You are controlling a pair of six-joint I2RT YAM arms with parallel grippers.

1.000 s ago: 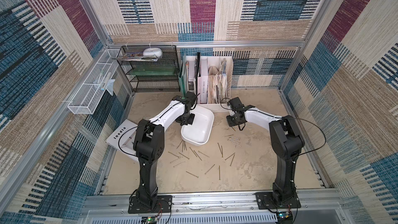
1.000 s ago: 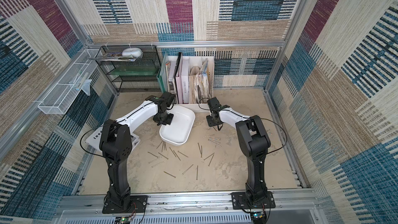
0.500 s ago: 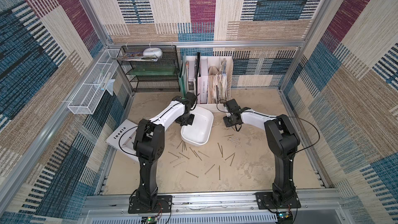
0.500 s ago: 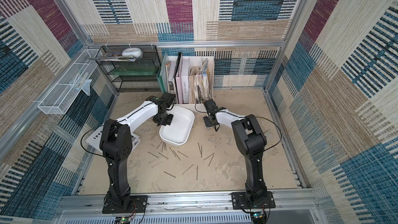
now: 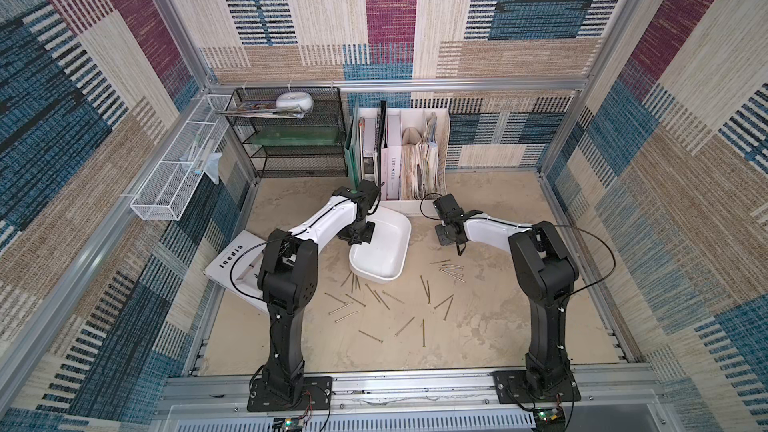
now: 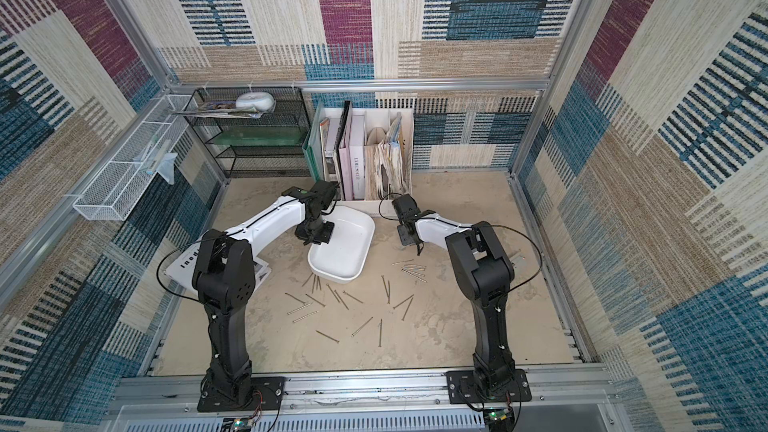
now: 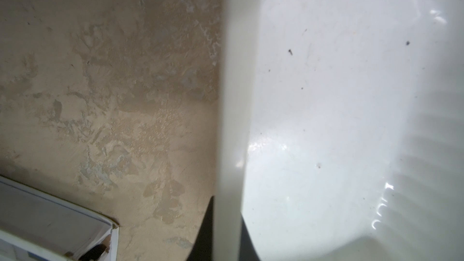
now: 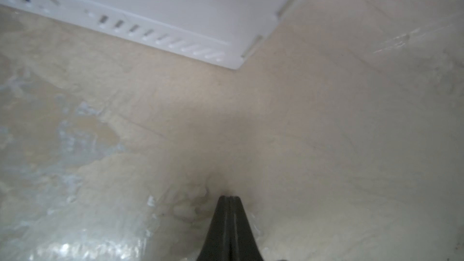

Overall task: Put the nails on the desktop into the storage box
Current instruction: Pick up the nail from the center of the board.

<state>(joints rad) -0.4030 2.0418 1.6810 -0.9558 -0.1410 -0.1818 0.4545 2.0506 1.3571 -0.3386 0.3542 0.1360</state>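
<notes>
about two dozen nails (image 5: 451,271) lie by one storage box (image 5: 386,251). left gripper (image 7: 226,238) pinches its rim; right gripper (image 8: 229,204) is pressed together, empty.

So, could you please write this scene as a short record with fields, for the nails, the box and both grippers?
nails: lie scattered on the desktop, in front of the box
box: white, no nails inside
left gripper: shut on the box rim
right gripper: shut, empty, over bare desktop near the file holder
task state: no nail stored yet
</notes>
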